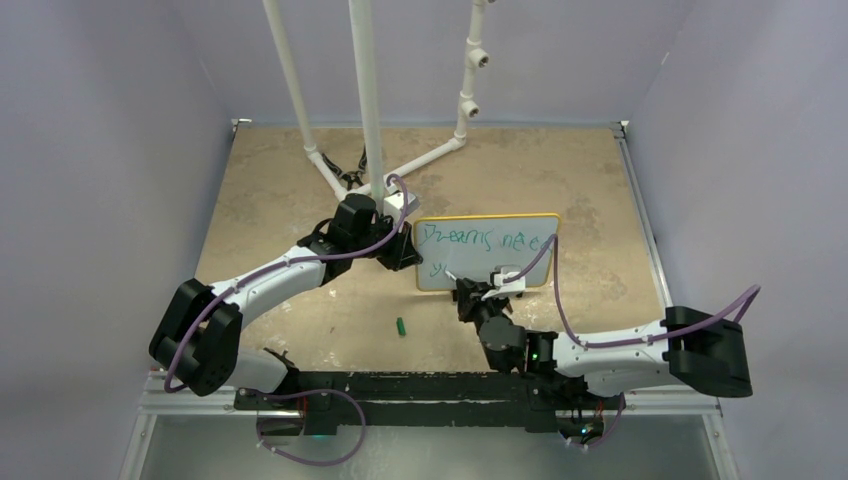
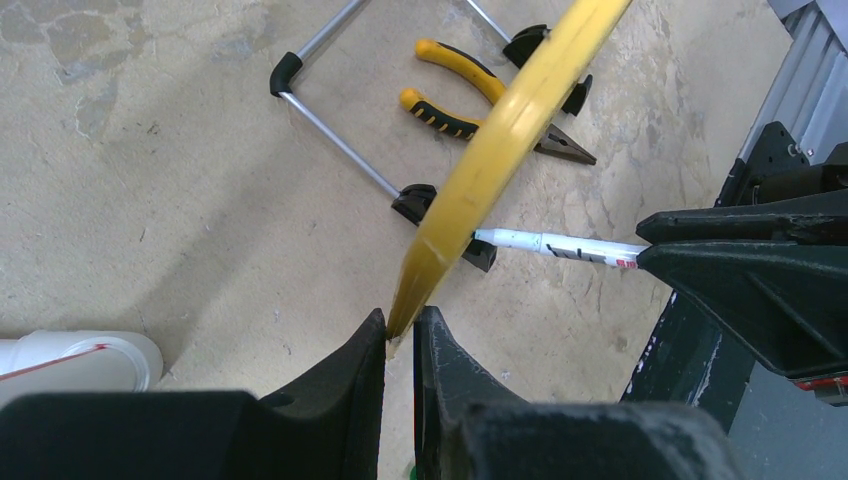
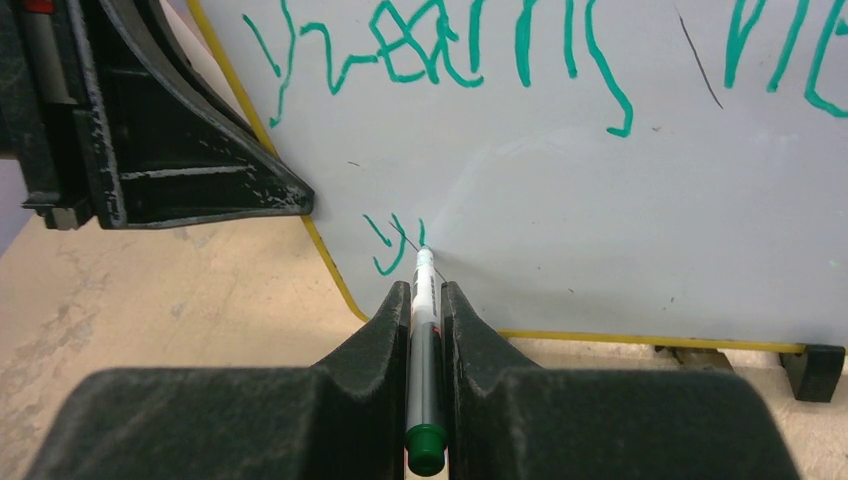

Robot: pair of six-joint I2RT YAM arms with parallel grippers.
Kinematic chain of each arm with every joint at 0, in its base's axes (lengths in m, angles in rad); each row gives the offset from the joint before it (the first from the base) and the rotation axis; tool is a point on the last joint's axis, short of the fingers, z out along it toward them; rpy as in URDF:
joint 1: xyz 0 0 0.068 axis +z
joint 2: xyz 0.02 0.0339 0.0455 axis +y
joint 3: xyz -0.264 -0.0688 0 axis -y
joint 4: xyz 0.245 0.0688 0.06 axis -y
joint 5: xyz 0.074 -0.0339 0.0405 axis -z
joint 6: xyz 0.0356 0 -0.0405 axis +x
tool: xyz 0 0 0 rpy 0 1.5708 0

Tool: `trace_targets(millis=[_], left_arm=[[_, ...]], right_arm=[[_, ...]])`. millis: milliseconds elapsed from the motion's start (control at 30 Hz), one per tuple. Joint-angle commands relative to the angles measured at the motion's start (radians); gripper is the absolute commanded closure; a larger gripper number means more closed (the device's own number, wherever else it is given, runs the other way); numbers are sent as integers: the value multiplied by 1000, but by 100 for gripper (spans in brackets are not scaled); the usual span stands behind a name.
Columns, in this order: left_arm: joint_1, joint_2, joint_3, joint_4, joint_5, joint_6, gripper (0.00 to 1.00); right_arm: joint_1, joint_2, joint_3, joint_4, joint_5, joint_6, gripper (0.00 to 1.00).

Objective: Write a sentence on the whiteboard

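Note:
The whiteboard (image 1: 500, 262) stands upright mid-table, white with a yellow rim (image 2: 500, 140). Green lettering (image 3: 450, 50) reads "Dreams nee" on the top line, and the first strokes of a second line (image 3: 390, 240) sit below it. My left gripper (image 1: 402, 247) is shut on the board's left edge, and the rim sits between its tips (image 2: 400, 322). My right gripper (image 1: 466, 291) is shut on a green marker (image 3: 422, 310), whose tip touches the board beside the second-line strokes. The marker also shows in the left wrist view (image 2: 560, 245).
A green marker cap (image 1: 399, 326) lies on the table in front of the board. Yellow-handled pliers (image 2: 480, 100) and the board's wire stand (image 2: 330, 130) lie behind the board. A white pipe frame (image 1: 368, 100) rises at the back of the table.

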Motion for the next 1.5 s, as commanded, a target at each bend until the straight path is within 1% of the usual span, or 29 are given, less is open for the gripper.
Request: trace_targets(millis=[0,100,200,500,667,767,967,1267,1467], left_arm=[[-5,-3,40,21,3,0,100],[-5,-3,41,21,4,0,100],[-5,-4,42,22,4,0,100],[-5,-3,42,21,3,0,100],[-5,-3,41,21,4,0,100],[-5,-3,40,21,4,0,100],[-5,-3,42,20,5,0,100],[-4,-6,42,19,3,2,100],[-5,-4,42,20,2,3,100]], right_arm=[[-6,-9,39,-153,110,108,100],[-7,-21,52,-229,143,161,100],[-7,-36,50,-238,155,170,100],[-7,-44,32,-37,131,-2,100],[-6,-30,29,36,101,-52,100],[-7,-8,34,51,88,-63,100],[-5,0,39,47,82,-63,100],[-6,-124,-17,48,82,-67,100],[-6,-132,-24,1,80,-39,100]])
